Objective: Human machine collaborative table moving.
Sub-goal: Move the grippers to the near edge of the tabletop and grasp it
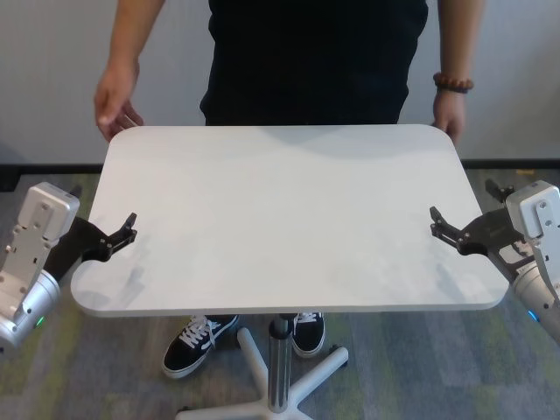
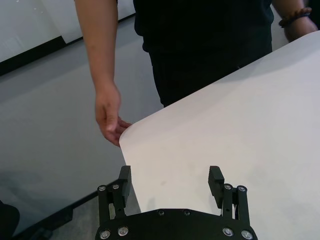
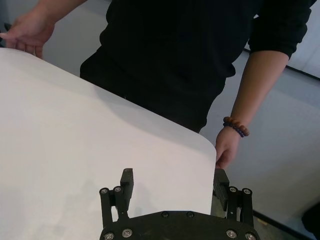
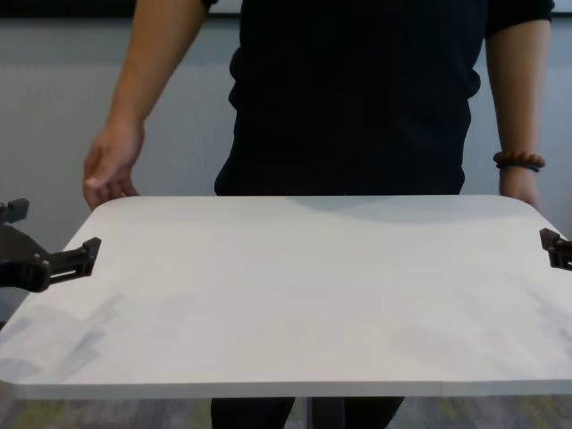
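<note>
The white table [image 1: 289, 219] stands in front of me on its grey pole [image 1: 279, 367]. The human [image 1: 315, 52] in a black top stands at the far edge, one hand [image 1: 116, 107] at the far left corner, the other hand [image 1: 448, 116], with a beaded bracelet [image 1: 452, 84], at the far right corner. My left gripper [image 1: 122, 234] is open, its jaws astride the table's left edge; it also shows in the left wrist view [image 2: 170, 181]. My right gripper [image 1: 443, 226] is open astride the right edge, as the right wrist view [image 3: 173, 181] shows.
Under the table are its white star-shaped base [image 1: 289, 385] and the human's black sneakers [image 1: 197, 343] on grey-green carpet. A pale wall with a dark skirting strip [image 1: 516, 163] runs behind the human.
</note>
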Available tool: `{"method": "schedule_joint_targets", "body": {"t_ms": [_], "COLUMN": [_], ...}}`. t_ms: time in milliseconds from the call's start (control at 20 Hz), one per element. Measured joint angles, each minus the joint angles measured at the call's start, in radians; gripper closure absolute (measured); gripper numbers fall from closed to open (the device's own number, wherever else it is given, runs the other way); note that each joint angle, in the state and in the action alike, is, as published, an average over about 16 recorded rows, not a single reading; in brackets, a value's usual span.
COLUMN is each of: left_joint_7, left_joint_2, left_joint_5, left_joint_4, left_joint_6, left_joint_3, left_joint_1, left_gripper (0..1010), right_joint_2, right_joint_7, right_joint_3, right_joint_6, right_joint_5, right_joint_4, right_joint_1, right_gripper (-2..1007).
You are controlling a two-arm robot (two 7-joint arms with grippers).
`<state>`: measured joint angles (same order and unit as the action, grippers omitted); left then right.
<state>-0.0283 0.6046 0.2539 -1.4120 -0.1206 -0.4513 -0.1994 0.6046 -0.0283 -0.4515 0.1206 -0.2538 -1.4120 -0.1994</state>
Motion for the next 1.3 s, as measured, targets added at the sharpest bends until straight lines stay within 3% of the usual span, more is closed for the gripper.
{"method": "schedule_joint_targets", "body": {"t_ms": [1300], "left_joint_7": [-0.006], "left_joint_2": [0.002], "left_joint_5": [-0.003], "left_joint_4": [-0.005], "left_joint_6": [-0.001], "left_joint_3": [0.002], "left_joint_1": [0.004], "left_gripper": [10], "right_joint_2": [0.002], "right_joint_7": [-0.004], "right_joint_3": [-0.001], "right_joint_6": [-0.004], "right_joint_5": [0.005], "right_joint_4": [-0.006], "right_joint_1": [0.002], "right_gripper": [4]}}
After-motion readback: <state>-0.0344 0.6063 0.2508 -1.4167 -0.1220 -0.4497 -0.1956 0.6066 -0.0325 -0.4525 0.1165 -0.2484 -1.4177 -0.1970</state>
